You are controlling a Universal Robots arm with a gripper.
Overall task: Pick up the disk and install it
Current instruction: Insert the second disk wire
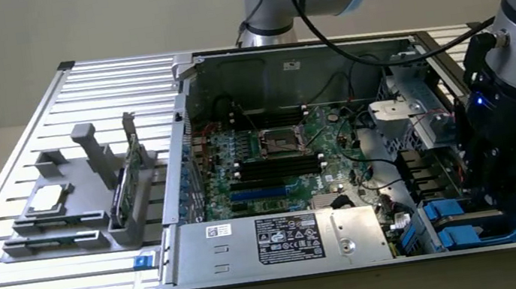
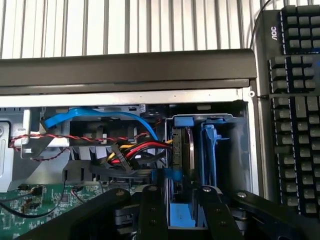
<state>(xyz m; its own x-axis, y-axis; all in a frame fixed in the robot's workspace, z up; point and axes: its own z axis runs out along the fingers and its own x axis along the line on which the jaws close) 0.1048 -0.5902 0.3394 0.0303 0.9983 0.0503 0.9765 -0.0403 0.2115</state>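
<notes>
The disk (image 2: 188,150) stands on edge in its blue plastic frame (image 2: 207,142), set down into the drive bay at the corner of the open computer case (image 1: 277,62). Its silver side shows as a narrow strip between blue rails. My gripper (image 2: 181,195) hangs right over it with the black fingers (image 2: 152,210) on either side of the frame's blue top edge, and a slim gap shows beside it, so the jaws look open. In the exterior view the gripper (image 1: 508,196) sits low in the case's near corner on the exterior view's right, above blue drive frames (image 1: 451,220).
Red, yellow and blue cables (image 2: 125,150) crowd the space beside the bay. A grey parts tray (image 1: 56,218) outside the case holds a small silver chip (image 1: 48,198) and a green card (image 1: 127,182). A power supply (image 1: 282,239) lines the case front. A keyboard (image 2: 295,100) lies beyond the case wall.
</notes>
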